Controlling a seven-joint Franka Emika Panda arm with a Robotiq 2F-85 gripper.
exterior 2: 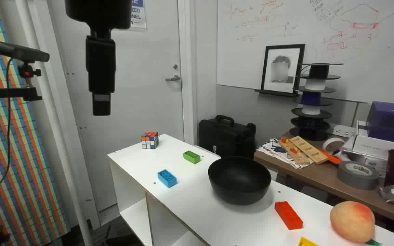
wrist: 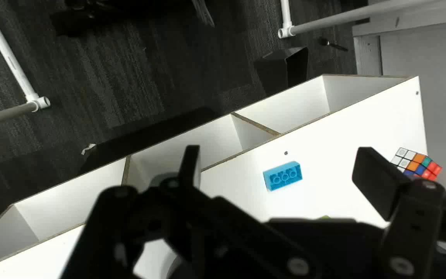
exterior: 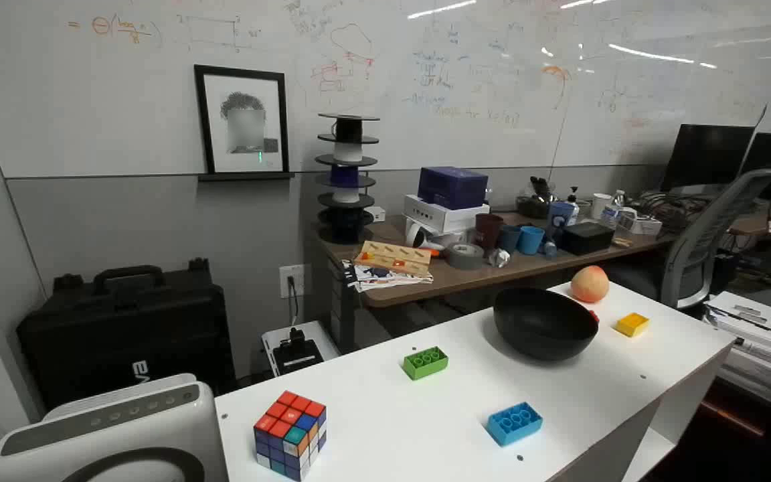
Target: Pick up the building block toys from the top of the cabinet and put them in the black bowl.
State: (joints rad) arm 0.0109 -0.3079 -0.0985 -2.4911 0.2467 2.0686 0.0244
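Observation:
The white cabinet (exterior: 372, 428) (exterior 2: 197, 196) bears the blocks and the bowl. The blue block (exterior: 515, 428) (exterior 2: 167, 178) (wrist: 283, 176) lies near the cabinet's edge. The green block (exterior: 425, 363) (exterior 2: 192, 157) lies farther back; the wrist view shows only a sliver. The yellow block (exterior: 632, 325) is cut off in an exterior view (exterior 2: 307, 242). A red block (exterior 2: 288, 216) lies beside the black bowl (exterior: 539, 335) (exterior 2: 239, 193), mostly hidden behind it in an exterior view. My gripper (exterior 2: 101, 106) (wrist: 281, 166) is open and empty, high above the cabinet top, the blue block showing between its fingers.
A puzzle cube (exterior: 290, 435) (exterior 2: 149, 140) (wrist: 416, 164) stands at one end of the cabinet top. An orange peach-like ball (exterior: 589, 284) (exterior 2: 352, 221) lies near the other end. A cluttered brown desk (exterior: 399, 291) stands behind. A camera on a stand (exterior 2: 22, 53) is beside the arm.

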